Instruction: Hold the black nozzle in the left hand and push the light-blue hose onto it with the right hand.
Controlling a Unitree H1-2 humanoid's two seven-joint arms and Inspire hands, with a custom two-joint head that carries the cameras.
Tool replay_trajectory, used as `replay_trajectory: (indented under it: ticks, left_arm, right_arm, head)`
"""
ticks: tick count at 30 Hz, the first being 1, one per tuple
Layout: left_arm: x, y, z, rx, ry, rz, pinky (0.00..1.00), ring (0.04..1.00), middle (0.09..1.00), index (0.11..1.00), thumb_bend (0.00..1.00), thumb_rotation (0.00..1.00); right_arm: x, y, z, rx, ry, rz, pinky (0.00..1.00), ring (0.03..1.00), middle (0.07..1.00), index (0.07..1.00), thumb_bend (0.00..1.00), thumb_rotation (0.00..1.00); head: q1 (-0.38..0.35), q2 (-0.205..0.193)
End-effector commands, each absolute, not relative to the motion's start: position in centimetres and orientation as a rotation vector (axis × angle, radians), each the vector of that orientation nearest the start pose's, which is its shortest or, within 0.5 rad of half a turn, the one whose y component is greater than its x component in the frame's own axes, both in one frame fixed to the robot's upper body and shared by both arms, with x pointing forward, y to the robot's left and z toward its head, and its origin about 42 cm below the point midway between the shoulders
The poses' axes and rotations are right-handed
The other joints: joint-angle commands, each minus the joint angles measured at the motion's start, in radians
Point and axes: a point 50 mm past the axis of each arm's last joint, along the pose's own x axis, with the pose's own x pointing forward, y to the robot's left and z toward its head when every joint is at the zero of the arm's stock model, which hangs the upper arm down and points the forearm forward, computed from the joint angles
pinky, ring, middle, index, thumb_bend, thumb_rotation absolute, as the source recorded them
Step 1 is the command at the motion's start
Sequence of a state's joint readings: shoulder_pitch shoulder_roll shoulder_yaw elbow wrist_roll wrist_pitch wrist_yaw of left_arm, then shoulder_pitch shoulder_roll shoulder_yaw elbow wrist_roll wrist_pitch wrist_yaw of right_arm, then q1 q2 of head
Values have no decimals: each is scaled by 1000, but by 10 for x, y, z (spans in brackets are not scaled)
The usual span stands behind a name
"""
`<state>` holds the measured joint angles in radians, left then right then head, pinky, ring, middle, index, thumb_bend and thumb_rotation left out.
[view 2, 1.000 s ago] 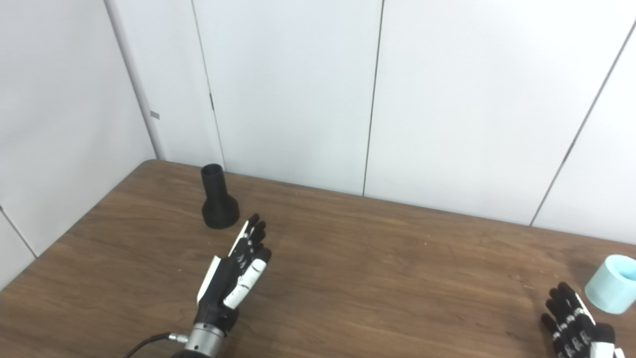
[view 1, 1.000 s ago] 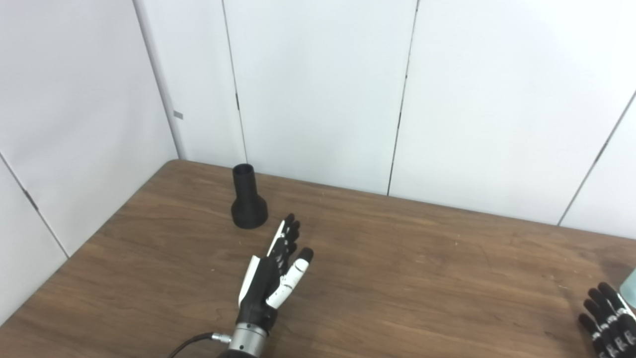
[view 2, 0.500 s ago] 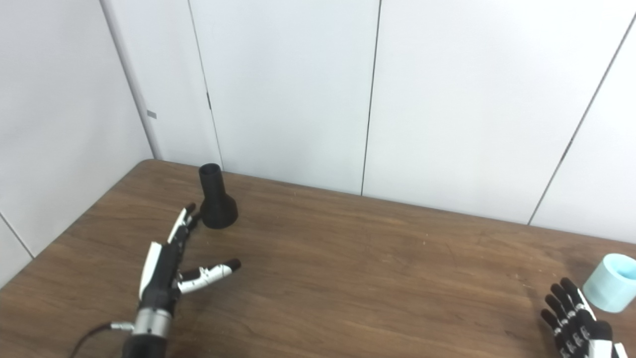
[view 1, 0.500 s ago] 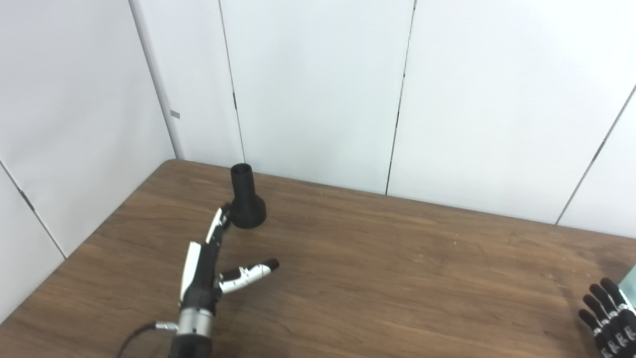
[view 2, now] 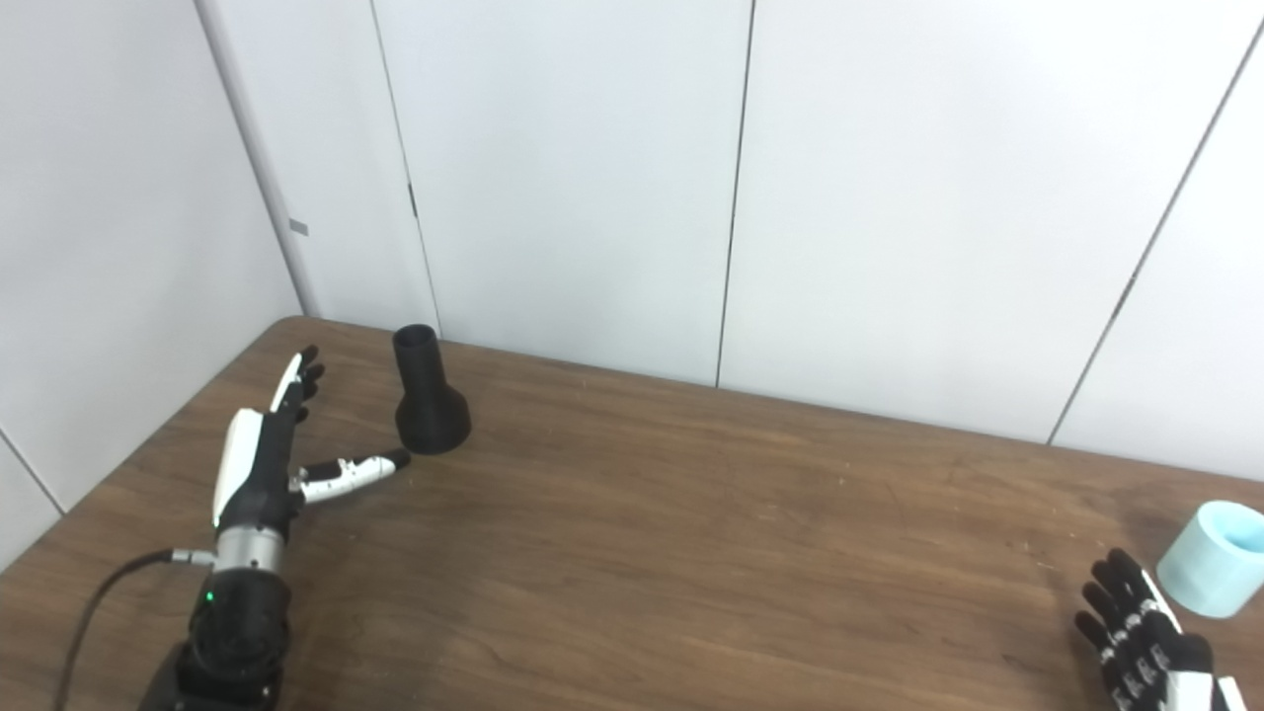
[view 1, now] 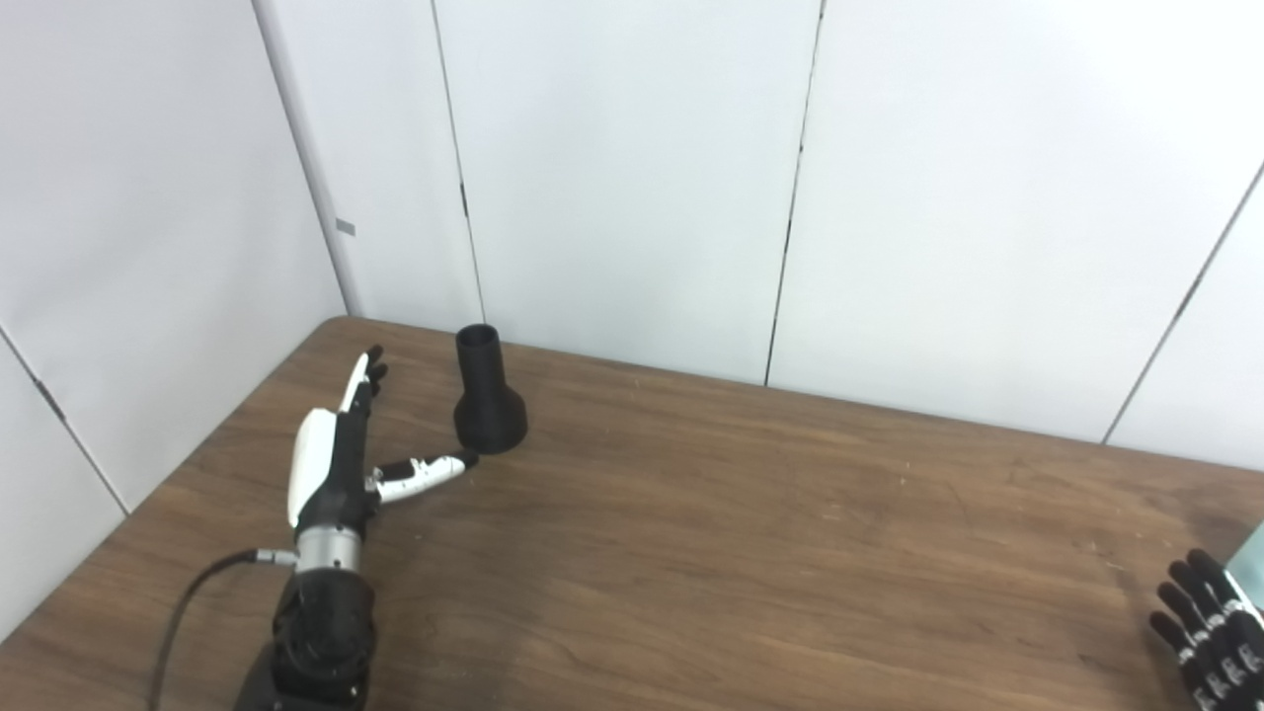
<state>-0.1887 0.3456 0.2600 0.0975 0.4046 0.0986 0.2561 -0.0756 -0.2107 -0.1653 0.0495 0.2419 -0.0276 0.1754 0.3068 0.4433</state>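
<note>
The black nozzle [view 1: 486,397] stands upright on its wide base near the table's far left corner. My left hand [view 1: 341,457] is open just left of it, fingers stretched toward the wall and thumb pointing at the nozzle's base without touching it. The light-blue hose [view 2: 1212,558], a short tube piece, stands near the table's right edge. My right hand [view 2: 1145,647] is open at the bottom right, just in front of and left of the hose, and holds nothing.
The wooden table [view 1: 750,553] meets white wall panels [view 1: 632,178] along its far and left sides. A black cable [view 1: 188,612] trails from my left wrist.
My left hand has swung from the nozzle's front right round to its left side and moved farther back, with the thumb spread out. The right hand has barely moved.
</note>
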Motion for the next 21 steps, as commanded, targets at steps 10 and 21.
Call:
replay_trajectory:
  ticks: [10,21]
  left_arm:
    - [385,421,206,898,-72,495,1000,976,921,898,1000,321]
    - [413,415,210,994,3,373,1000,971,913,872,1000,438]
  right_arm:
    - [298,-310,104,26,-56,10,893,931,915,932,626,1000]
    - [296,-309,102,-8,-54,-4,872,910,893,922,619,1000]
  head:
    - [-1,11]
    - [-4,22]
